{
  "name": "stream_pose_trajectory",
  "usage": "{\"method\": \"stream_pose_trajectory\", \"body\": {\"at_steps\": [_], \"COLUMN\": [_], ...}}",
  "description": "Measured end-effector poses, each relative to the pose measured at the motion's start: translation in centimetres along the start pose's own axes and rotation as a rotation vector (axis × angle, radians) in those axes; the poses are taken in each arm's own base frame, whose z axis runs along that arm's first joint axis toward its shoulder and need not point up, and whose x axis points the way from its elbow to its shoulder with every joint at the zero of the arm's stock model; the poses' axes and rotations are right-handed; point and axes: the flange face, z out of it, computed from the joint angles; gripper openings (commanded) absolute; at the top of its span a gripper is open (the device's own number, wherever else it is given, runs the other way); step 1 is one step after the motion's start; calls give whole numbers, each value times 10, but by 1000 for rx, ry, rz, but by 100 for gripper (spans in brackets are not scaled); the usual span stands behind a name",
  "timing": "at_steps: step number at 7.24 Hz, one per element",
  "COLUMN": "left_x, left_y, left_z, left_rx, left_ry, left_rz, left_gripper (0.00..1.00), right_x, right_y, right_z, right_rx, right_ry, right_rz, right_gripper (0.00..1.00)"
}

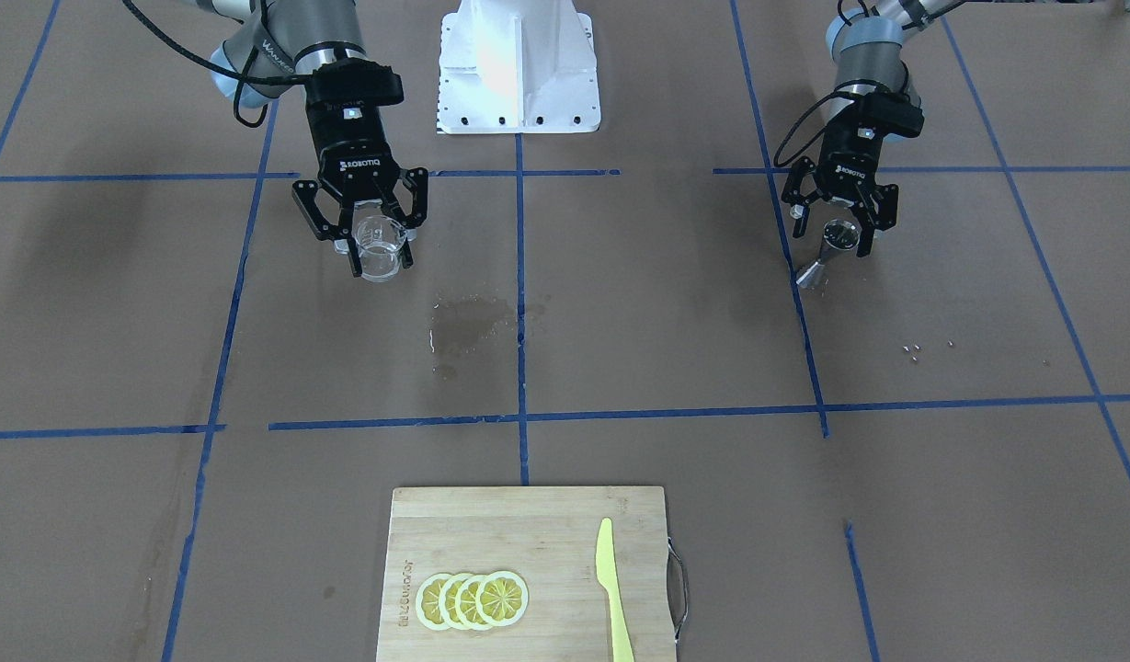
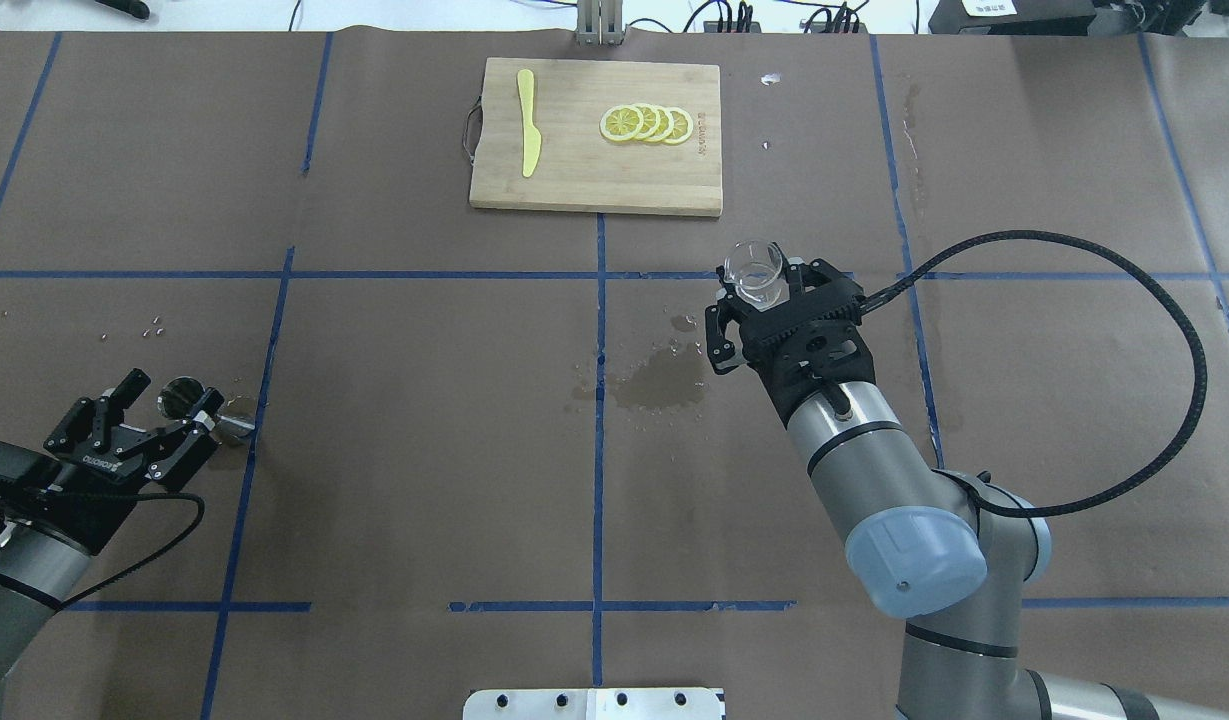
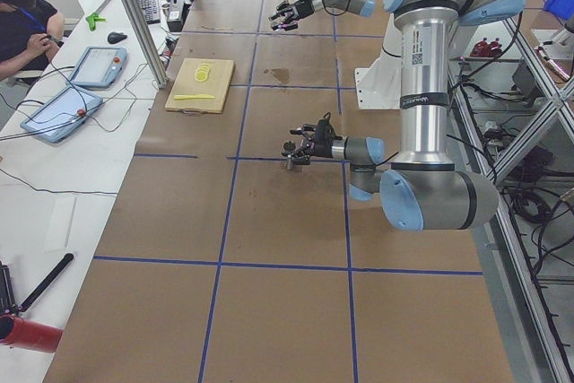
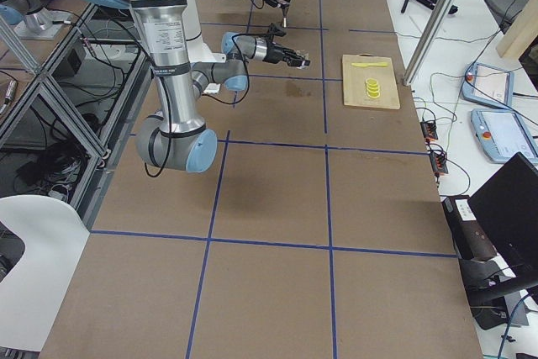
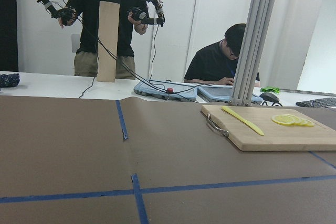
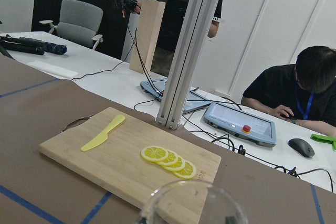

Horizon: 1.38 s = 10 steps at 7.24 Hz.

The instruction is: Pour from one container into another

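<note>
Small shiny steel hourglass jigger [image 1: 813, 273] stands at nine o'clock in the overhead view with the left gripper [image 1: 834, 232] spread around its upper cone, so grasping seems in hand, and next the fingers must close and carry it toward three o'clock, where the right gripper [image 1: 381, 265] pinches the short clear cup [image 1: 379, 244].

We find the steel jigger [image 1: 827, 250], shiny and hourglass-shaped, standing upright between the spread jaws of the left gripper [image 1: 832, 230], seemingly touching neither jaw. The clear cup [image 1: 379, 244], short, round and mouth up, sits clamped between the jaws of the right gripper [image 1: 381, 265].
</note>
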Motion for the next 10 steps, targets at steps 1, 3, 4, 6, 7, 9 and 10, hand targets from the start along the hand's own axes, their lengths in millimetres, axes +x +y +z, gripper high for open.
{"method": "stream_pose_trajectory", "body": {"at_steps": [1, 3, 4, 6, 7, 9, 10], "left_x": [0, 0, -7, -37, -54, -92, -110], "left_y": [-8, -21, -27, -46, -59, -83, -92], "left_z": [-3, -6, -4, 4, 12, 29, 37], "left_rx": [5, -2, -24, -91, -129, -258, -340], "left_ry": [8, 67, 103, 171, 202, 228, 216], "left_rz": [-12, -12, 4, 87, 155, 290, 342], "left_gripper": [100, 100, 100, 100, 100, 100, 100], "right_x": [0, 0, 0, 1, 1, 0, 0], "right_y": [0, 1, 1, 2, 2, 3, 4], "right_z": [0, 0, 1, 1, 1, 1, 2], "right_rx": [0, -2, -2, -2, -3, -4, -5], "right_ry": [0, 1, 2, 2, 2, 3, 3], "right_rz": [-1, -2, -3, -3, -4, -5, -3], "right_gripper": [0, 0, 0, 0, 0, 0, 0]}}
